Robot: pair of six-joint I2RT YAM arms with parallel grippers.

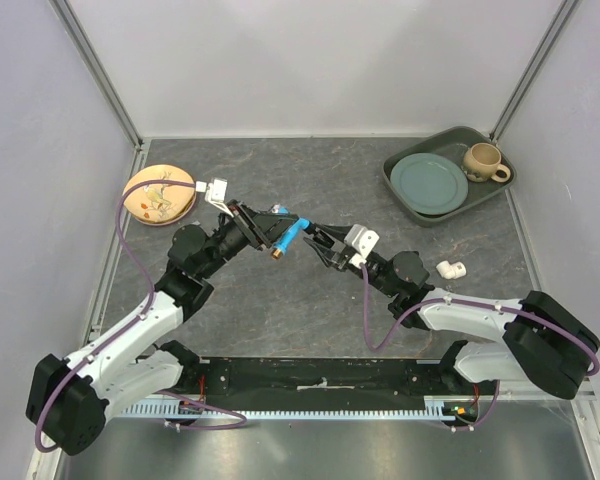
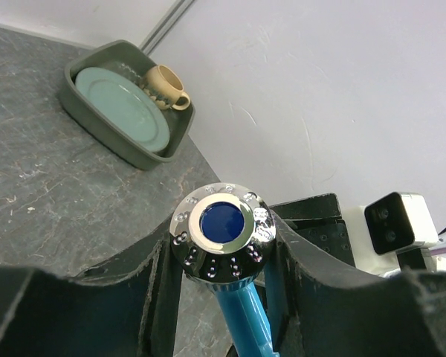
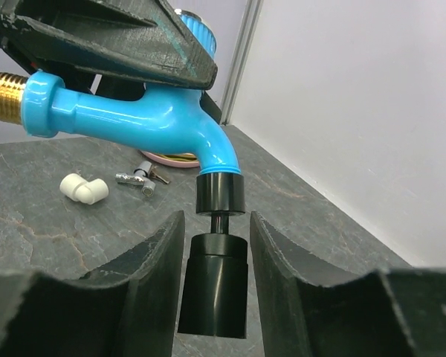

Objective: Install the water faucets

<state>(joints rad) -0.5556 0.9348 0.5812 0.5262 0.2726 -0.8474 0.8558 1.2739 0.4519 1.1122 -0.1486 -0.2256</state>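
- Top external view: the left gripper (image 1: 268, 228) is clamped on the bright blue plastic faucet with a brass-coloured threaded tip (image 1: 289, 237). It holds the faucet above the grey table (image 1: 280, 310), about mid-table.
- The right gripper (image 1: 311, 236) meets the faucet's other end from the right.
- A small white elbow pipe piece (image 1: 451, 268) lies on the table beside the right arm.
- A peach patterned plate (image 1: 160, 193) sits far left. A dark green tray (image 1: 405, 195) in the far right corner holds a teal plate (image 1: 428, 183) and a beige mug (image 1: 483, 162).
- Left wrist view: the faucet's round chrome knob with a blue centre (image 2: 223, 230) sits gripped between the black fingers (image 2: 312, 290), with the blue body running down below it.
- Right wrist view: the faucet hangs spout-down from the left gripper, brass tip (image 3: 4, 93) pointing left.
- Its black cylindrical end piece (image 3: 215, 275) stands between the right gripper's fingers (image 3: 160, 256), which sit narrow and close against both sides. Whether they press on it I cannot tell.
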